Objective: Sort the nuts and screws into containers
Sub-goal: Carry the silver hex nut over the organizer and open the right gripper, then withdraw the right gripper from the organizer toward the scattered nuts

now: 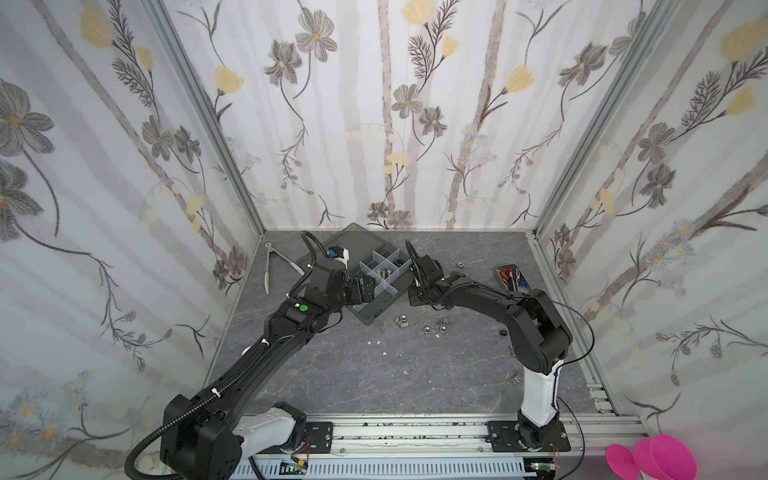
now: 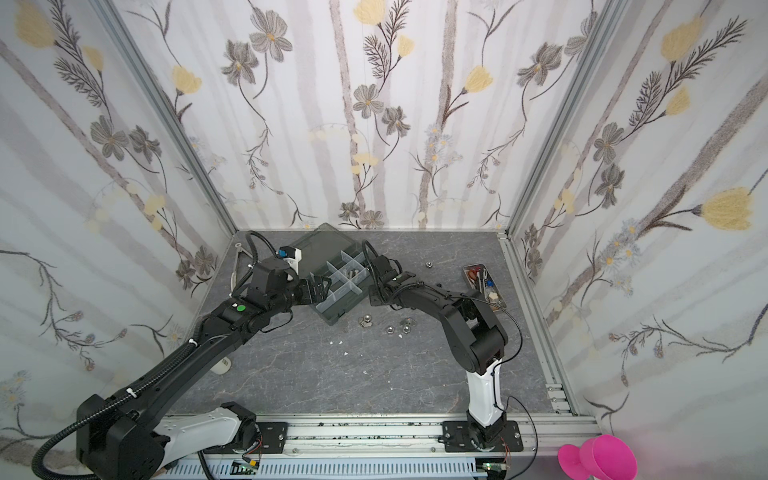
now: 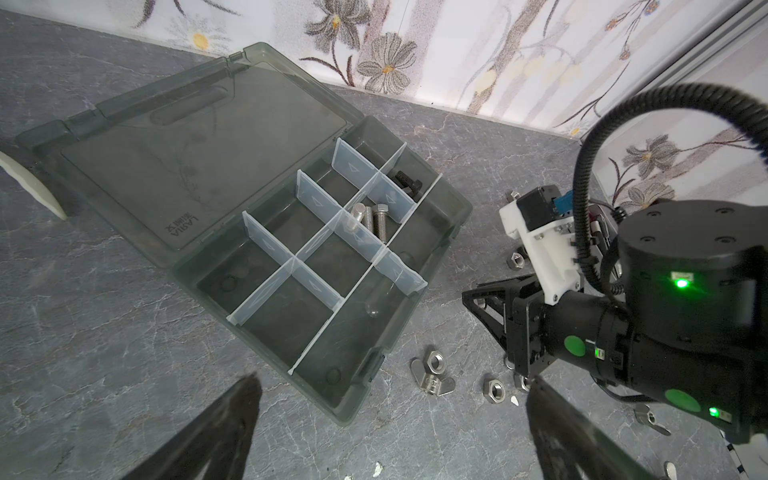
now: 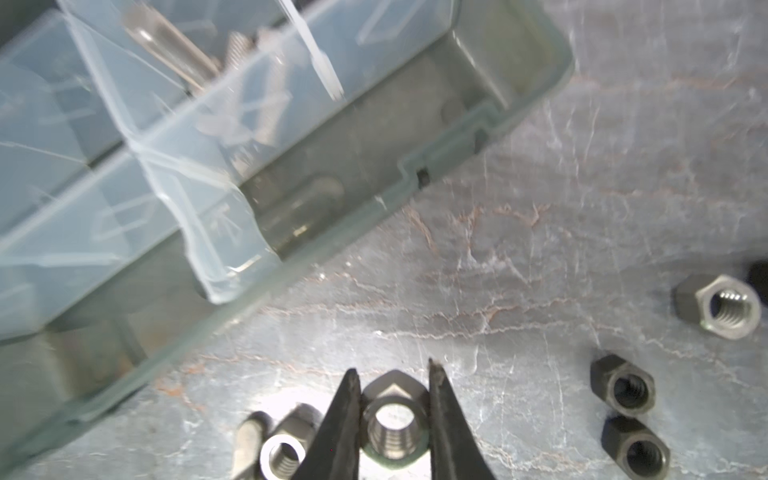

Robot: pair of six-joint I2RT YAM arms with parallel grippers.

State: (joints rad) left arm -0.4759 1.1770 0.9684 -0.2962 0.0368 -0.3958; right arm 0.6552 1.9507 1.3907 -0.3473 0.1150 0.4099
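The dark grey organizer box lies open at the table's back middle, with pale dividers making its containers. Silver screws lie in one compartment and a black screw in the one beside it. My right gripper is shut on a silver nut, low over the table next to the box's wall. Loose nuts lie around it: a silver nut, two black nuts and another silver nut. My left gripper hangs open and empty over the box's near corner.
More silver nuts lie on the table in front of the box, and a single nut lies farther back. A narrow tray with red-handled tools stands at the right. Metal tongs lie at the back left.
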